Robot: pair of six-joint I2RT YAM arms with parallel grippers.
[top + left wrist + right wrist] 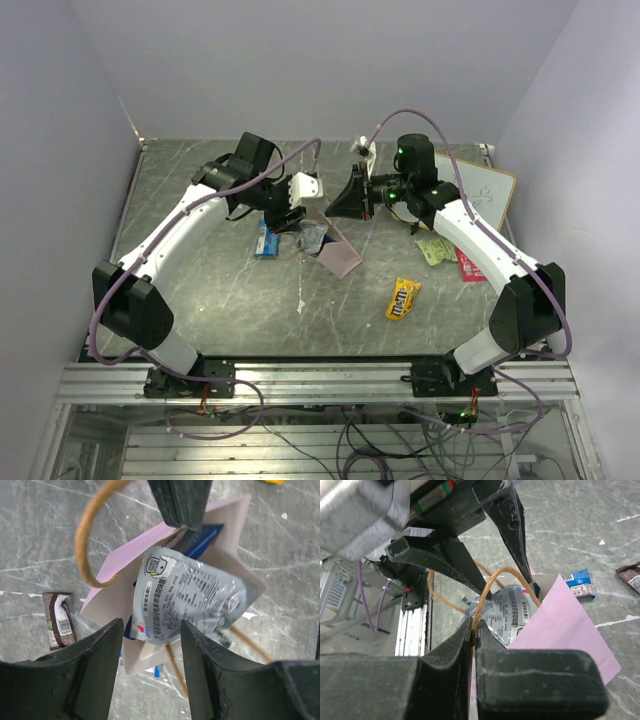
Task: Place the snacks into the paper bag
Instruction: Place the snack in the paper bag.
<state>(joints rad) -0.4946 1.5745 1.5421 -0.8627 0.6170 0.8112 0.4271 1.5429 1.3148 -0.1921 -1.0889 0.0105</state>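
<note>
My left gripper (151, 630) hangs with jaws apart over the silver packet (192, 597), which lies half inside the paper bag (122, 560), mid-table. My right gripper (474, 630) is clamped on the bag's handle (486, 592). The packet seems light, crinkly and slippery; I'd pinch its sealed edge.

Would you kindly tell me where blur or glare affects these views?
Top external: evenly lit, sharp. Left wrist: sheen on the silver-grey packet, print legible. Right wrist: the right gripper looms blurred up close; the paper bag behind is sharper.
</note>
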